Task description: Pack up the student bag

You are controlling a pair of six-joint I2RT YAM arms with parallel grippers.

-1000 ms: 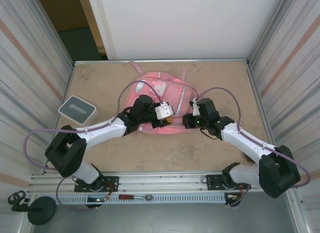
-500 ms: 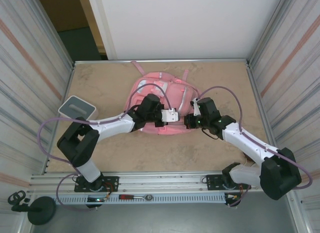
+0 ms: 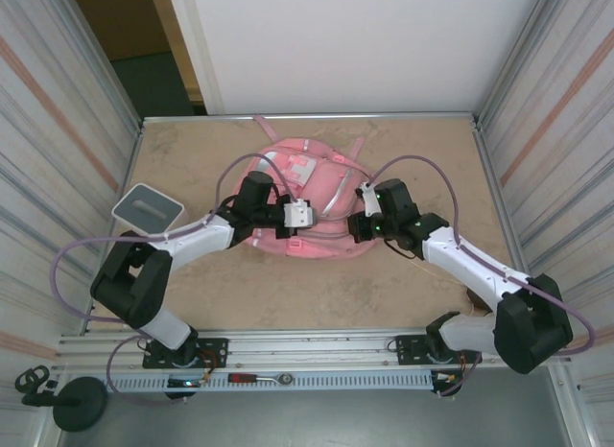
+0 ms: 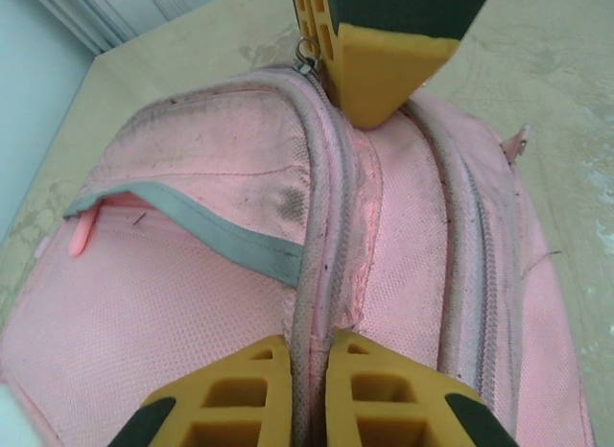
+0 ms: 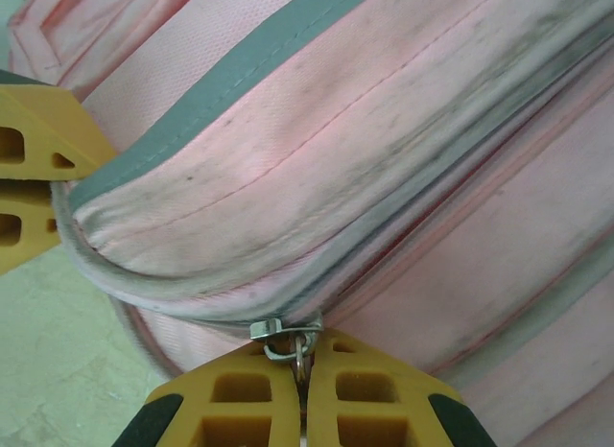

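student bag (image 3: 331, 238): lies flat on the tabletop (image 3: 413, 140); pink, scuffed grey along the zip seams, with a white patch on the far part.
tabletop: sandy beige, mottled with paler patches, with metal trim along the edges around the student bag.
left jaws: closed, pinching the grey zip ridge (image 4: 312, 274) near the student bag's middle.
right jaws: closed on the metal zipper pull (image 5: 288, 334) toward the student bag's right side; face the left jaws along the same ridge.
arms: left arm (image 3: 192, 241) reaches in from the student bag's near left, right arm (image 3: 470, 270) from its near right; purple cables (image 3: 413, 164) loop over both.
grey box (image 3: 147, 209): sits well to the left of the student bag, apart from it.
walls (image 3: 58, 130): ribbed metal sheets to the left and right of the student bag, each with a faint orange stripe.
white panel (image 3: 355, 44): stands beyond the student bag, past the far edge.
doorway (image 3: 144, 54): opens beyond and to the left of the student bag, dark inside.
rail (image 3: 326, 356): runs nearer than the student bag and carries both arm bases.
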